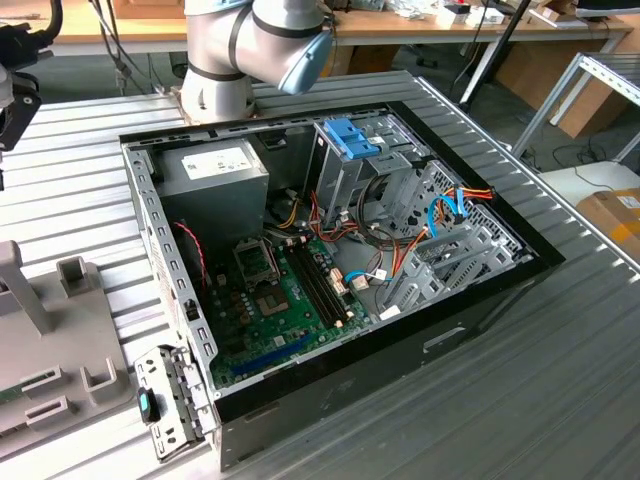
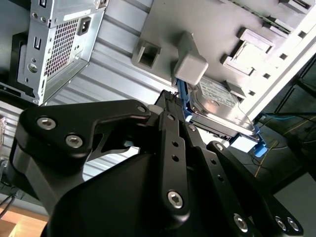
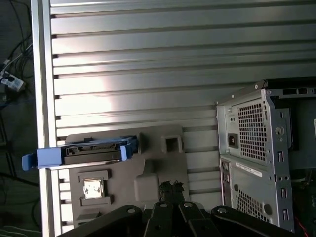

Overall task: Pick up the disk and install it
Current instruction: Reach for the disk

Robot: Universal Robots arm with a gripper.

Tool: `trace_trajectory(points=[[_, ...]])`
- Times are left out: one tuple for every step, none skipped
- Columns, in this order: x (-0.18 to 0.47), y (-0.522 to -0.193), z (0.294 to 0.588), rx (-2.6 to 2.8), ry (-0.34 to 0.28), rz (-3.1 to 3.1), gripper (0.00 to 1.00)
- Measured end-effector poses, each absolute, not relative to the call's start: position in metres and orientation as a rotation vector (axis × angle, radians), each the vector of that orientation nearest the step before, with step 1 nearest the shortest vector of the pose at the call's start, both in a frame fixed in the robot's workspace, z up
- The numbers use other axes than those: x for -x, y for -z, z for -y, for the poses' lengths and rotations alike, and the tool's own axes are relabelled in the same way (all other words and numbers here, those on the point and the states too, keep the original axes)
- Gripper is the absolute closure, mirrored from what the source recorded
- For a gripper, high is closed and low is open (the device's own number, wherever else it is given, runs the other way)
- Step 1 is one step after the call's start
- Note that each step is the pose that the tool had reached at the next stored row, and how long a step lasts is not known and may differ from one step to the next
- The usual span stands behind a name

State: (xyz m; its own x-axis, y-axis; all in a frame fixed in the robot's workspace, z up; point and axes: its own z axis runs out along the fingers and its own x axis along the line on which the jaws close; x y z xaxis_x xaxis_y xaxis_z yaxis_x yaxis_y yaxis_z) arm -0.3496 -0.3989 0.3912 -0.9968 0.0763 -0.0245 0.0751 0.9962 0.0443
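The disk [image 3: 91,152] is a dark hard drive with light-blue rails, seen edge-on in the first wrist view at one end of a grey holder block [image 3: 148,173] on the slatted aluminium table. In the second wrist view its labelled face [image 2: 217,103] shows just past the black links of my gripper [image 2: 180,123]. The gripper [image 3: 170,190] hovers above the holder block, apart from the disk and off to its side. Nothing shows in its grasp.
The open computer case [image 1: 330,240] lies on the table [image 1: 560,380], with a silver drive cage and blue latch [image 1: 350,140] and a grey power supply [image 1: 215,170] inside. Its rear panel [image 3: 256,163] stands close beside the holder block [image 1: 50,330]. A small square chip [image 3: 93,188] sits in the block.
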Motion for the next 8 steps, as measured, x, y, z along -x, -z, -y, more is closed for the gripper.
trace_trajectory(points=[[0.351,-0.391,0.399,-0.118,-0.068,-3.113,0.89],[0.353,-0.391,0.399,-0.118,-0.068,-3.112,0.89],[0.355,-0.391,0.399,-0.118,-0.068,-3.113,0.89],[0.357,-0.391,0.399,-0.118,-0.068,-3.112,0.89],[0.36,-0.391,0.399,-0.118,-0.068,-3.113,0.89],[0.362,-0.391,0.399,-0.118,-0.068,-3.113,0.89],[0.364,-0.391,0.399,-0.118,-0.068,-3.113,0.89],[0.367,-0.391,0.399,-0.118,-0.068,-3.113,0.89]])
